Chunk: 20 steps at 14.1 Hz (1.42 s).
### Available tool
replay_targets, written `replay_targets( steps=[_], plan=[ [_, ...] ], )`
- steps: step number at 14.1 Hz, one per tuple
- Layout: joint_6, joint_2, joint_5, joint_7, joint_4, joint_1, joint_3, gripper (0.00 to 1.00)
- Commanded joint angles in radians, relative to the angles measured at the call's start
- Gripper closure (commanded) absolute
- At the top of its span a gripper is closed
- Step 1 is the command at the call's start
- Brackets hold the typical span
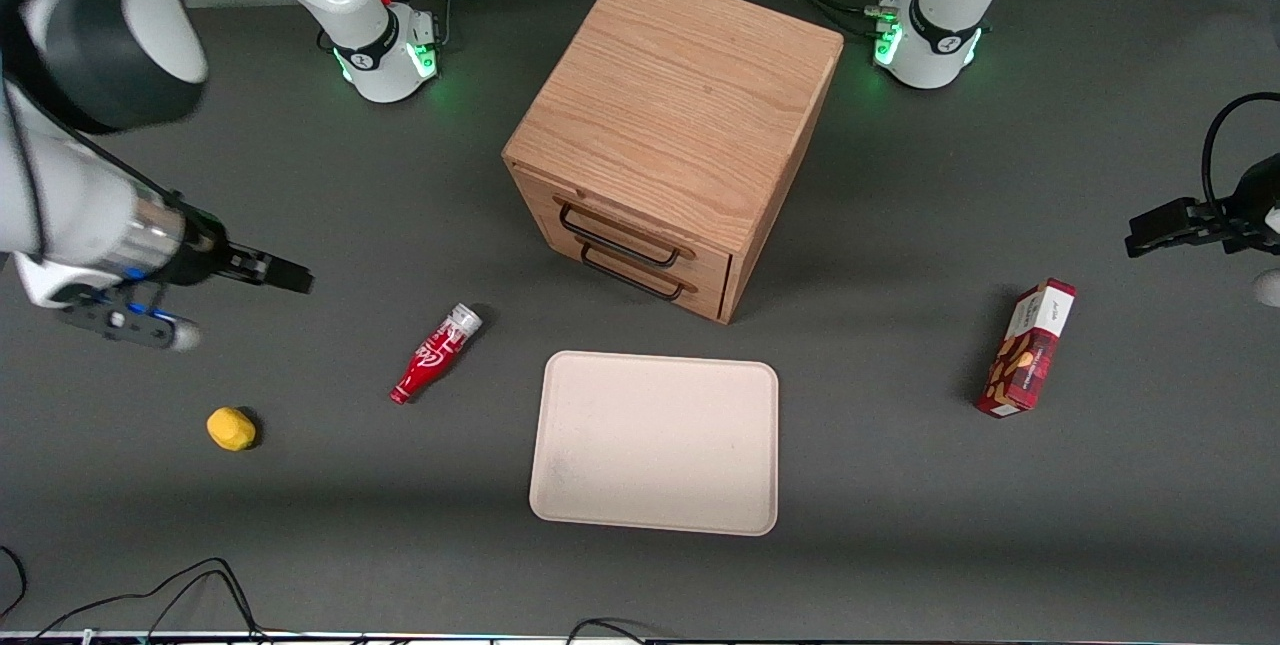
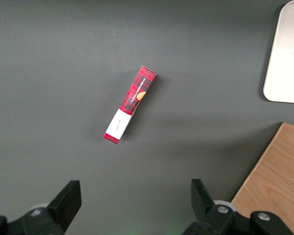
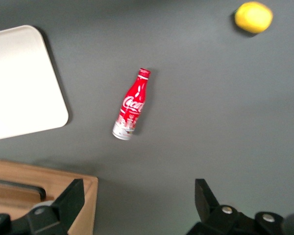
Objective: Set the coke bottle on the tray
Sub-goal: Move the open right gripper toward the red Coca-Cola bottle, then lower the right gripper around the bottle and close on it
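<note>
The coke bottle [image 1: 436, 353] lies on its side on the dark table, beside the pale beige tray [image 1: 655, 443], toward the working arm's end. It also shows in the right wrist view [image 3: 130, 105], lying flat with the tray's corner [image 3: 19, 83] near it. My right gripper [image 1: 285, 275] hangs above the table, apart from the bottle and farther toward the working arm's end. In the right wrist view the gripper [image 3: 138, 198] is open and empty, its fingers [image 3: 71, 198] spread wide.
A wooden cabinet [image 1: 675, 125] with two drawers stands farther from the front camera than the tray. A yellow lemon-like object [image 1: 231, 428] lies near the bottle. A red snack box [image 1: 1028, 349] lies toward the parked arm's end.
</note>
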Motion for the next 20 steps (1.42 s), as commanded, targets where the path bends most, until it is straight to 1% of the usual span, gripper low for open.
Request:
replay_targets(
  steps=[1,5,7,8,10,13,15,20],
  plan=[
    [0.186,-0.03,0.015,0.142,-0.189,-0.003,0.022,0.0],
    [0.496,-0.033,0.008,0.353,-0.422,-0.002,0.057,0.0],
    [0.64,-0.019,-0.044,0.43,-0.519,0.0,0.06,0.0],
    [0.697,-0.004,-0.054,0.459,-0.539,0.0,0.065,0.0],
    [0.774,0.057,-0.058,0.496,-0.544,0.006,0.067,0.0],
    [0.878,0.14,-0.155,0.616,-0.539,0.008,0.068,0.0],
    [0.933,0.185,-0.19,0.665,-0.538,0.008,0.077,0.0],
    [0.989,0.257,-0.21,0.71,-0.525,0.029,0.082,0.0]
  ],
)
